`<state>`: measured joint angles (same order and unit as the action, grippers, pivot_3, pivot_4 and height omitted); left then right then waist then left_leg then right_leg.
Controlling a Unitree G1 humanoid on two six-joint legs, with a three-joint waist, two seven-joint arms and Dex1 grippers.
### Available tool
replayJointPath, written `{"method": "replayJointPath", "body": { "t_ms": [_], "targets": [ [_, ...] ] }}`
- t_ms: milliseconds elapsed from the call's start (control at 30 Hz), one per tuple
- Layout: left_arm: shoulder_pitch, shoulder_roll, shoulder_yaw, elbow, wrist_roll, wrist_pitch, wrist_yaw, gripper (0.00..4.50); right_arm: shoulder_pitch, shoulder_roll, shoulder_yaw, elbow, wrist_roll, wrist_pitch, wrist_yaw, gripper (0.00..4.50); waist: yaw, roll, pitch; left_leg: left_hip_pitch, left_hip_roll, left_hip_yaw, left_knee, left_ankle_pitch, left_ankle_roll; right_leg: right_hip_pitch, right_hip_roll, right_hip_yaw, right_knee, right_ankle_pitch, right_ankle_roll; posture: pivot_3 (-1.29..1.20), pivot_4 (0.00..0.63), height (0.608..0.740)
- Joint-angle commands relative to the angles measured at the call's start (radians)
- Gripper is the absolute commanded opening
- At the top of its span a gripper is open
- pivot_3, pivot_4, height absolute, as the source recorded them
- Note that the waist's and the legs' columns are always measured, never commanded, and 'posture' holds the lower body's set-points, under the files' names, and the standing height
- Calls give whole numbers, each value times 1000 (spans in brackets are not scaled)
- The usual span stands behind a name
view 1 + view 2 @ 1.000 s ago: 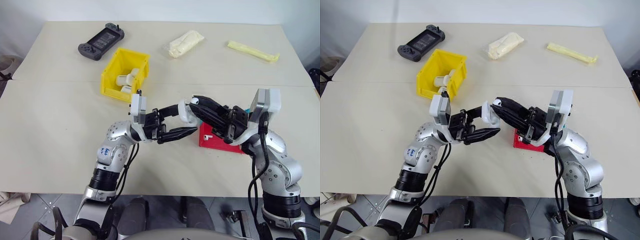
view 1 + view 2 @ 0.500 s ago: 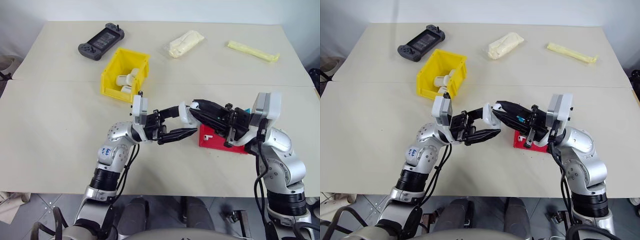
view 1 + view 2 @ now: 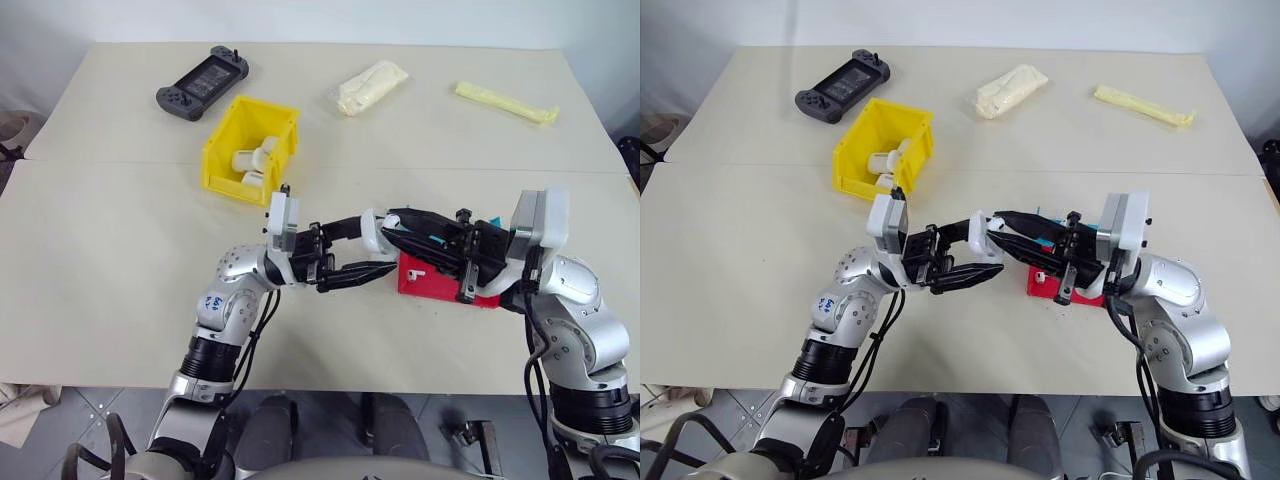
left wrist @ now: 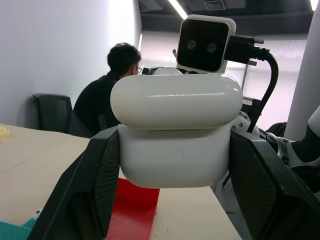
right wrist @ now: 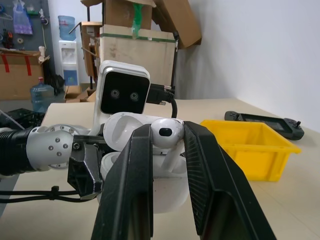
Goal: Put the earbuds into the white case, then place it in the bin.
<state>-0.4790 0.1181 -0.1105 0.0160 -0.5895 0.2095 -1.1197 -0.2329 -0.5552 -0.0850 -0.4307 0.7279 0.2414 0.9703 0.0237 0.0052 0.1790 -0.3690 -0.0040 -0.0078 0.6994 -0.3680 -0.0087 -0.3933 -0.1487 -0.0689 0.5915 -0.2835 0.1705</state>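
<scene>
Holding station above the table (image 3: 120, 240), between the bin (image 3: 250, 150) and the red tray (image 3: 432, 283): one white case (image 4: 175, 134), lid (image 4: 176, 101) raised, and one earbud (image 5: 165, 131) poised at its mouth.

Item, risks. The earbud is tiny and glossy, pinched by its sides only; a slight skew at the socket would likely pop it loose, and it would fall to the table or roll off the edge. The case is likewise smooth and rounded, so a push from the right arm that is off-centre could twist it in its grip or nudge the lid shut on the stem. Both arms are up in the air with nothing beneath to steady them, which makes a misaligned entry the likeliest fault.

Item, left gripper (image 3: 352, 250). Fingers clamped on the lower body of the case, one black pad (image 4: 92, 187) flat against each side; the open lid stands clear above them, facing the other arm.

Item, right gripper (image 5: 166, 150). Fingers drawn in on the earbud, its rounded head showing between the tips; the tips sit right at the open case, just over its cavity. Whether the stem has entered a socket I cannot tell.

Item, bin. Yellow, farther back on the table towards the left arm's side, well apart from the case, already holding several white cases (image 3: 252, 160).

Item, also present: a black handheld console (image 3: 202, 87), two cream packets (image 3: 371, 87).
</scene>
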Motion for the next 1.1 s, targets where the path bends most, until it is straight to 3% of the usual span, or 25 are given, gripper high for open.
{"method": "replayJointPath", "body": {
  "t_ms": [33, 800, 1100],
  "targets": [
    [-51, -11, 51, -68, -55, -25, 15, 2802, 43, -52, 32, -31, -3, 40, 61, 515, 1, 0, 0, 0, 0, 0, 0, 0, 0, 0, 0, 0, 0, 0, 0, 0, 150, 740],
    [-43, 14, 15, -81, -49, 0, -58, 2802, -90, 12, 82, 86, -17, 45, 39, 515, -1, 0, 0, 0, 0, 0, 0, 0, 0, 0, 0, 0, 0, 0, 0, 0, 150, 740],
    [-60, 2, 27, -68, -36, -41, -60, 2802, -74, -44, 100, 104, -25, 128, 67, 515, 0, 0, 0, 0, 0, 0, 0, 0, 0, 0, 0, 0, 0, 0, 0, 0, 150, 740]
  ]
}}
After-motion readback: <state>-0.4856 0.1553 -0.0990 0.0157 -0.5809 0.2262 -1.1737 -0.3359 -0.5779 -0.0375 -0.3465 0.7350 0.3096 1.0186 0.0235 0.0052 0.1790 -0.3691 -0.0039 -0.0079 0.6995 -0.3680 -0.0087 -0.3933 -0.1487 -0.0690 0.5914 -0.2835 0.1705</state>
